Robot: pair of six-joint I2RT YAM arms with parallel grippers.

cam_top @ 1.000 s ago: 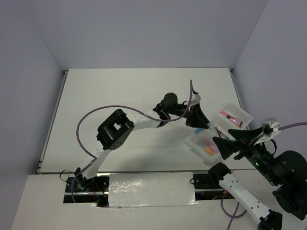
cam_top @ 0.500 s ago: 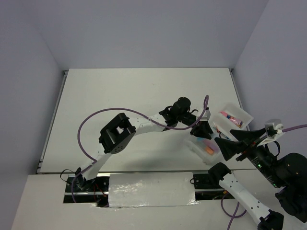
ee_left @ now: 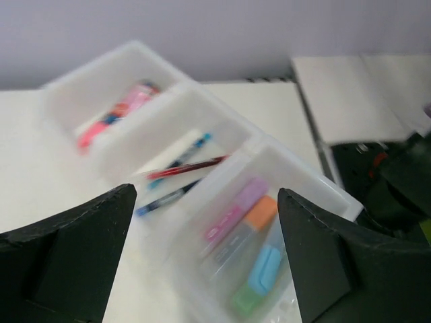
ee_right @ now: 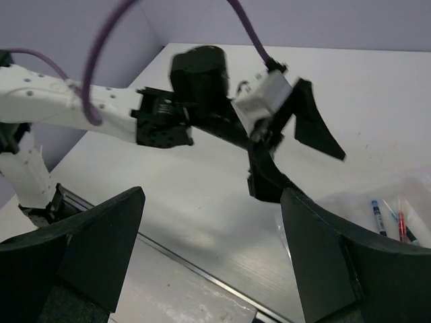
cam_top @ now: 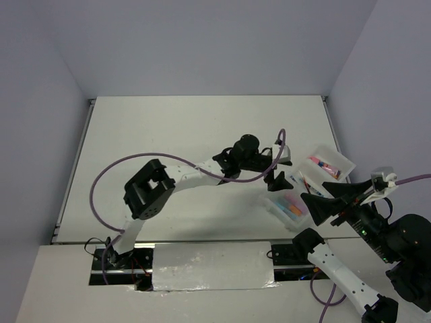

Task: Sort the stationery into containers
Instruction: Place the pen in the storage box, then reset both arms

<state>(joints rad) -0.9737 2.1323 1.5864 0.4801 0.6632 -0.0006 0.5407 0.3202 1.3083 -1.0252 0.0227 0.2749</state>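
Stationery lies sorted in a translucent white tray (cam_top: 340,159) that sits at an angle near the right edge of the white bench (cam_top: 188,134). Seen from the left wrist, slightly blurred, the tray (ee_left: 202,94) has three sections side by side. The farthest one holds a stubby pink-orange tube (ee_left: 118,114). The middle one holds a thin red pen (ee_left: 185,166) lying across blue pens (ee_left: 165,197). The nearest one holds three short highlighters packed together: purple (ee_left: 236,208), orange (ee_left: 259,212) and blue-green (ee_left: 244,296). The left arm reaches across the bench from the left, and its hand (cam_top: 281,168) hangs just beside the tray's left side, above it, with its two black fingers spread wide and nothing between them. The right hand (cam_top: 322,197) hovers near the tray's near end, also spread wide and holding nothing. From the right wrist, a corner of the tray with the pens shows at the lower right.
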